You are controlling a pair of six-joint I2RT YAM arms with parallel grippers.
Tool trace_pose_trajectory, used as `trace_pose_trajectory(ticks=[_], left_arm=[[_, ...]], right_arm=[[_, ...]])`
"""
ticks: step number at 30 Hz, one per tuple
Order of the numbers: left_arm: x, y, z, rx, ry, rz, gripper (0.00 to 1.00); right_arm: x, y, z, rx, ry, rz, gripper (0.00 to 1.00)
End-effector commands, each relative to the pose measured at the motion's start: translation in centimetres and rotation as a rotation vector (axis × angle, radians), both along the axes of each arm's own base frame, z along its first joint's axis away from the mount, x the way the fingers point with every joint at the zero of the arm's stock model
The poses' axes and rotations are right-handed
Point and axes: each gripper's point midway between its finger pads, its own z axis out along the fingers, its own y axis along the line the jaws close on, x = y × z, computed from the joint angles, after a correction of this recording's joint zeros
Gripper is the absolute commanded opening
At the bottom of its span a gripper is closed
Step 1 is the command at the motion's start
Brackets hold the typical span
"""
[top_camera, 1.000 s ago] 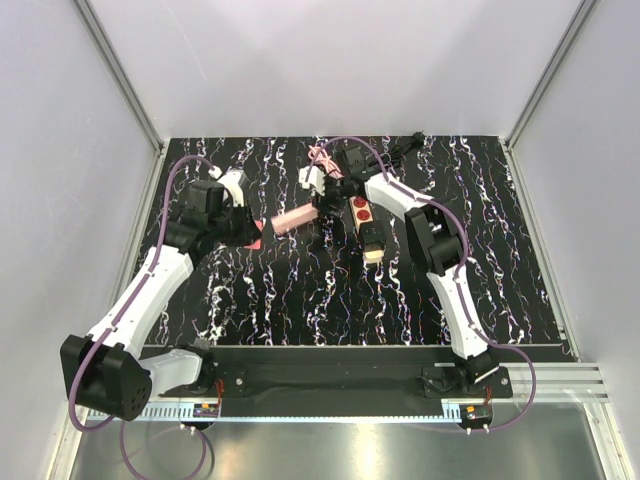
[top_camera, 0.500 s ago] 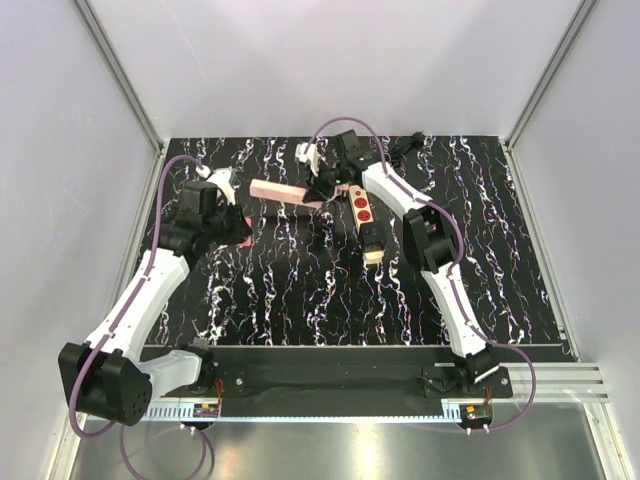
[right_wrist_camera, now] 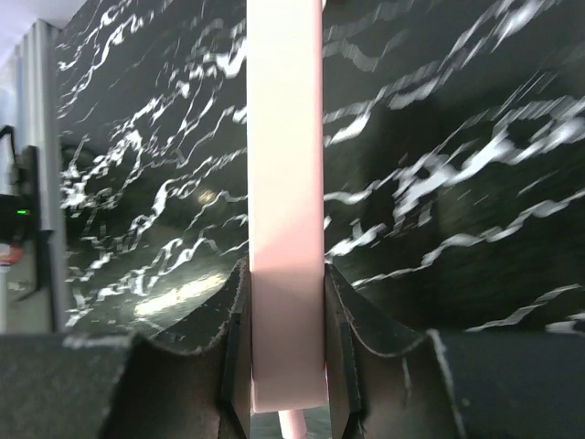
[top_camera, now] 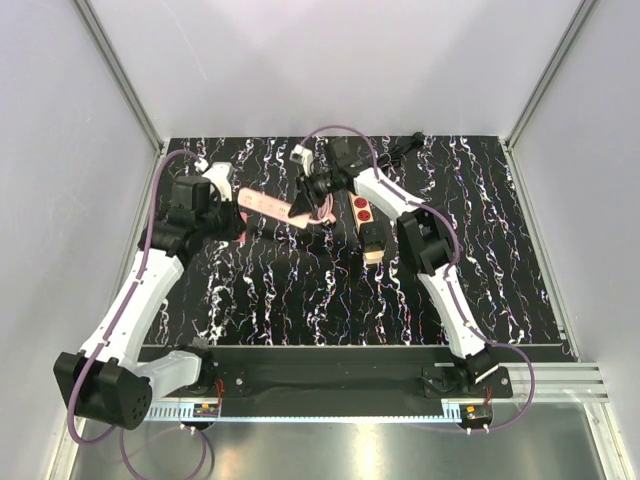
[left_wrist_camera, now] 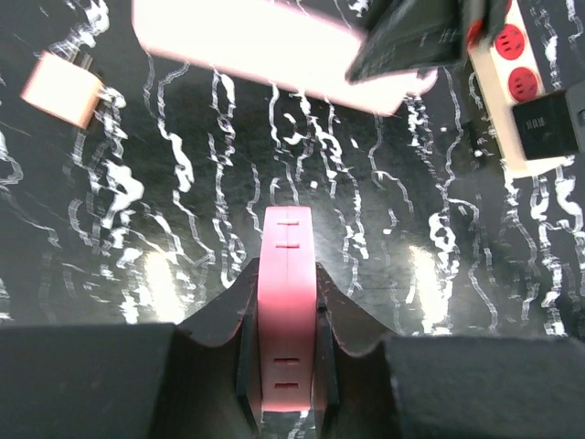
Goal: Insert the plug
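Left tool (left_wrist_camera: 287, 274): both fingers pressed against the flat sides of a narrow pink-red plug (left_wrist_camera: 287, 240). The plug stands on edge between them and projects forward past the fingertips, clear of the black-and-white marbled surface (left_wrist_camera: 366, 229) beneath it.

Right tool (right_wrist_camera: 285, 270): fingers pinching a long pale pink bar (right_wrist_camera: 285, 137), which runs straight out ahead of the fingertips. Whether the bar's far end touches the surface cannot be told.

In the left wrist view, the bar lies crosswise well ahead of the plug's tip, apart from it, with the right tool clamped on the end to the right. Ahead and to the right of the left tool lies a white strip (left_wrist_camera: 516, 62) with two red round sockets; a black block (left_wrist_camera: 544, 123) sits on the strip just nearer than the sockets. Ahead and to the left of the left tool, a small tan cube (left_wrist_camera: 62, 89) rests on the surface, near the bar's free end but not touching it.
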Motion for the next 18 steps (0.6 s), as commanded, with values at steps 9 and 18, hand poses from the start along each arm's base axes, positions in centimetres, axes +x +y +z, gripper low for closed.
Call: trace_pose_trajectory(ticks=[9, 18], left_arm=[[5.6, 1.6, 0.1, 0.185, -0.028, 0.005, 0.00], [8.1, -1.0, -4.9, 0.204, 0.035, -0.137, 0.00]], right_arm=[[-4.9, 0.0, -1.4, -0.069, 0.330, -0.082, 0.00], [-6.7, -0.1, -3.5, -0.089, 0.496, -0.101, 0.00]])
